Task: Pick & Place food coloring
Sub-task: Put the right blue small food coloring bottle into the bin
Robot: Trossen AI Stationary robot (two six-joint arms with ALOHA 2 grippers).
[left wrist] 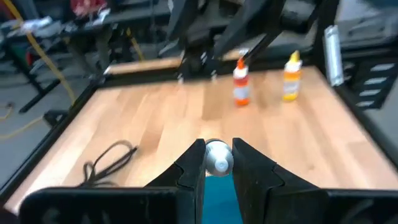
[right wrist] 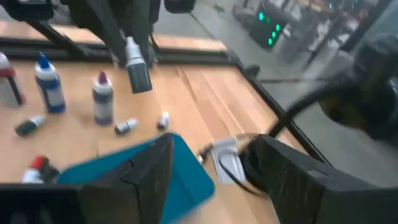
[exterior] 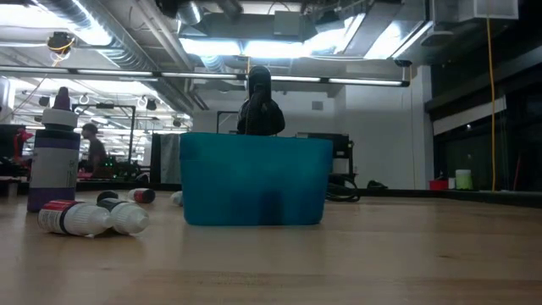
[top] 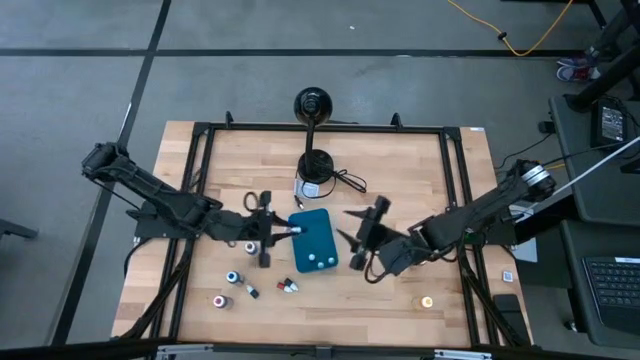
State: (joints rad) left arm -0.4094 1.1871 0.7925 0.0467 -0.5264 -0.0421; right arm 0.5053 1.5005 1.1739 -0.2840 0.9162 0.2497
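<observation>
Your left pincer (top: 285,233) is pinching a small white-capped food coloring bottle (left wrist: 217,157) and holds it at the teal tray's (top: 322,225) left edge, high above the rim. Your right pincer (top: 358,232) hangs beside the tray's right edge with its fingers spread wide and nothing between them. Inside the tray, toward its front end, you can see a few bottles (top: 316,260) already lying. More food coloring bottles (top: 240,283) are scattered on the worktop (top: 400,170) left of the tray, some upright, some on their sides. One orange-capped bottle (top: 427,301) stands well apart to the tray's right.
</observation>
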